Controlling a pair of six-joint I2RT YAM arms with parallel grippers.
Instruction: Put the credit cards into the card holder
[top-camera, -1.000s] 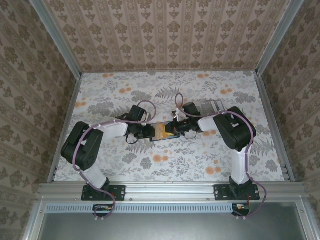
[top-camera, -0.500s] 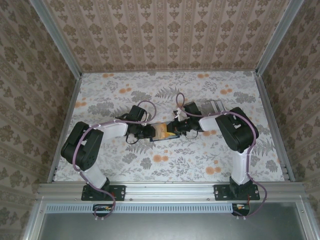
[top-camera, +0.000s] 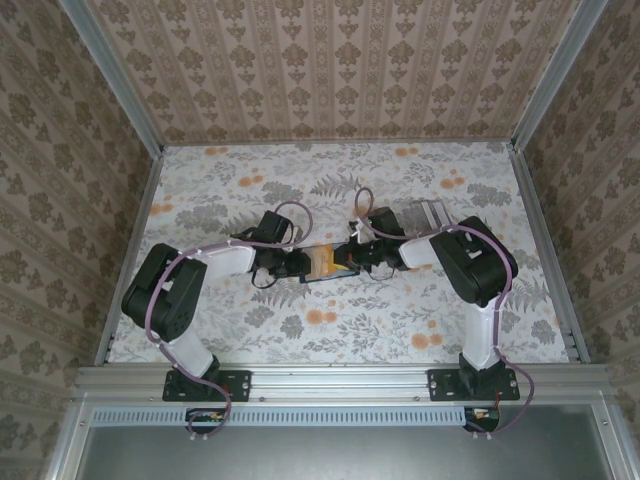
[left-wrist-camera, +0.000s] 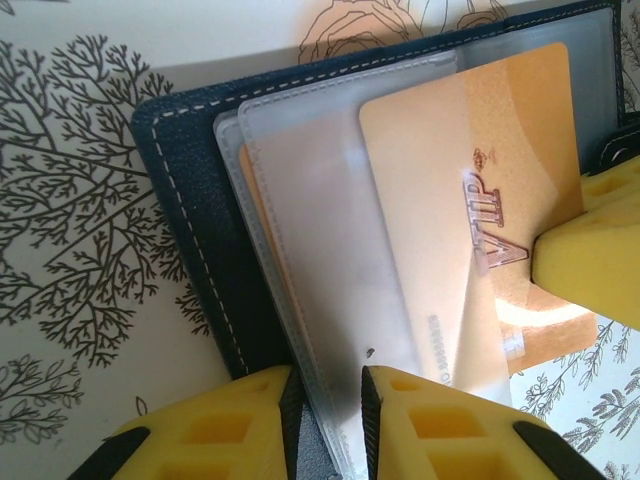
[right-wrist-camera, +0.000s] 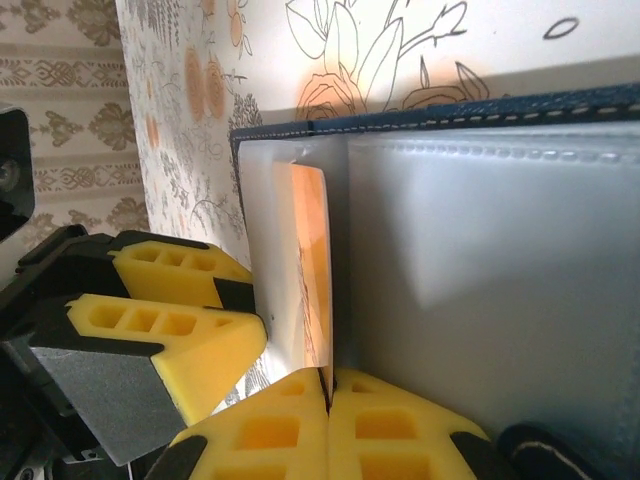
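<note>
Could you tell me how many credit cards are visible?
1 for certain: the gold VIP card, partly inside a clear sleeve of the card holder, pinched by the right gripper. An orange edge under the sleeves may be another.

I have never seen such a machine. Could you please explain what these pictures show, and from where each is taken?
These are two robot arms fixed at the near edge of a flowered table. One picture looks down from above; the other two come from a small camera on each wrist, so the yellow pads are the robot's own fingers. In the middle lies an open, dark blue card holder with clear pockets. The left gripper is part open at the edge of the clear pockets. The right gripper is shut on a gold card, which seems partly inside a pocket.
</note>
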